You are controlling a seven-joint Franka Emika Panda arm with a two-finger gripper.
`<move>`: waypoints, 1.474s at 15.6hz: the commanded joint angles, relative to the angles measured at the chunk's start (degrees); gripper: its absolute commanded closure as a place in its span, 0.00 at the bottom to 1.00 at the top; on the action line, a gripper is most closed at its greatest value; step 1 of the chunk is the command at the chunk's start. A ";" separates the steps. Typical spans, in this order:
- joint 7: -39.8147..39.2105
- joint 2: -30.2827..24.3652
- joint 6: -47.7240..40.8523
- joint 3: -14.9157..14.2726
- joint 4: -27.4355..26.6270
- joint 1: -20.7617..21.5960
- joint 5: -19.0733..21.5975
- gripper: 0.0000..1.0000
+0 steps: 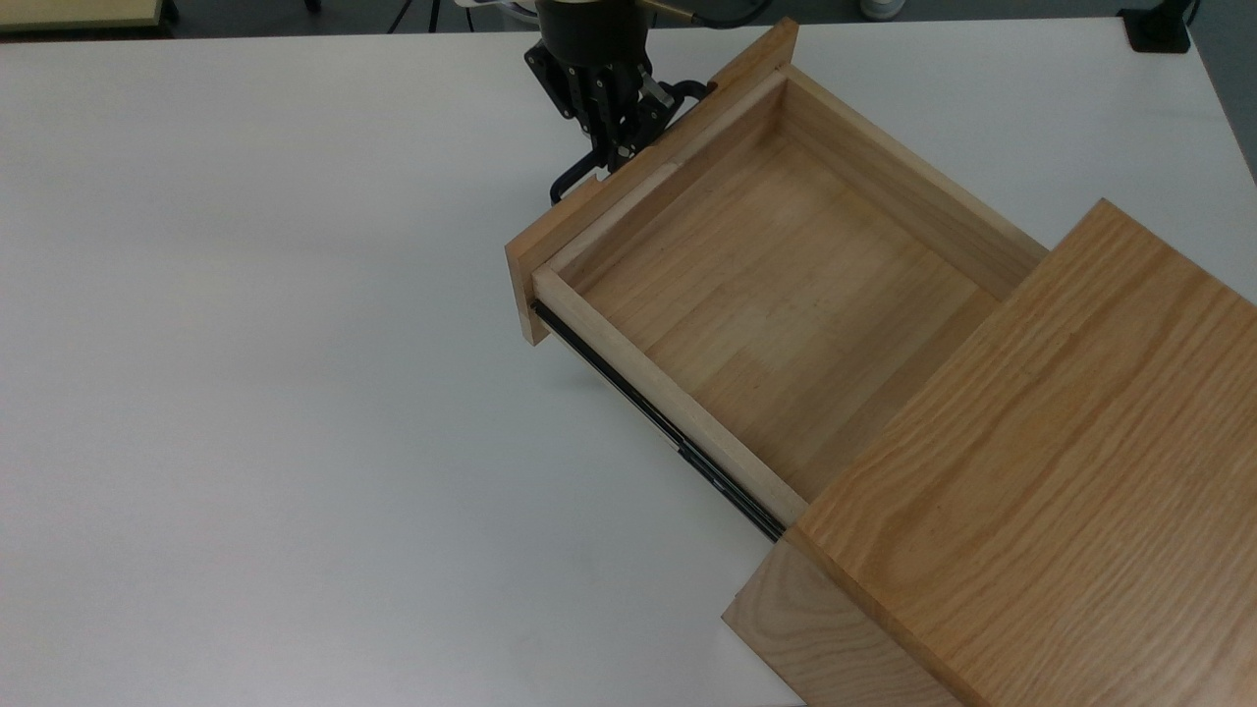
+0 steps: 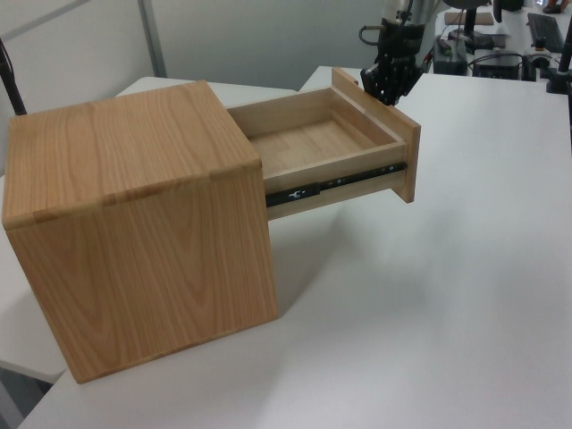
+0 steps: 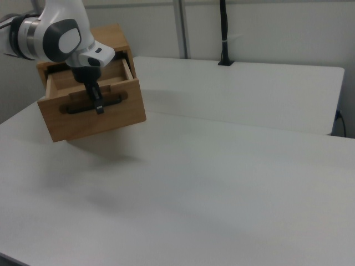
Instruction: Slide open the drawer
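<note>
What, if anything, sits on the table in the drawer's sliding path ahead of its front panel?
Nothing visible does. The table ahead of the drawer front is bare, and the gripper is already at the black handle.

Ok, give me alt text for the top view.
A pine drawer stands pulled far out of an oak cabinet on a white table, its inside empty. The robot's claw grips the black handle on the drawer's front panel.

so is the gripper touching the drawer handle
Touching: in the right view the gripper has its fingers clamped around the black handle on the drawer front.
</note>
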 commanded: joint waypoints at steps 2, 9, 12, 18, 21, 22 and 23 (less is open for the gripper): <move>-7.44 -3.73 -8.65 -0.25 -3.35 -3.32 -2.01 0.95; -6.91 -3.64 -9.97 -0.34 -1.34 -3.93 -1.93 0.00; -6.74 -3.73 -10.84 -0.78 0.95 -4.55 -0.79 0.00; -7.09 -5.92 -15.68 -2.01 3.68 -4.29 0.45 0.00; -9.62 -7.23 -15.86 -7.01 3.68 -0.08 0.89 0.00; -12.33 -7.59 -15.95 -8.41 3.68 1.15 0.80 0.00; -15.58 -8.55 -16.03 -9.12 3.42 2.03 0.71 0.00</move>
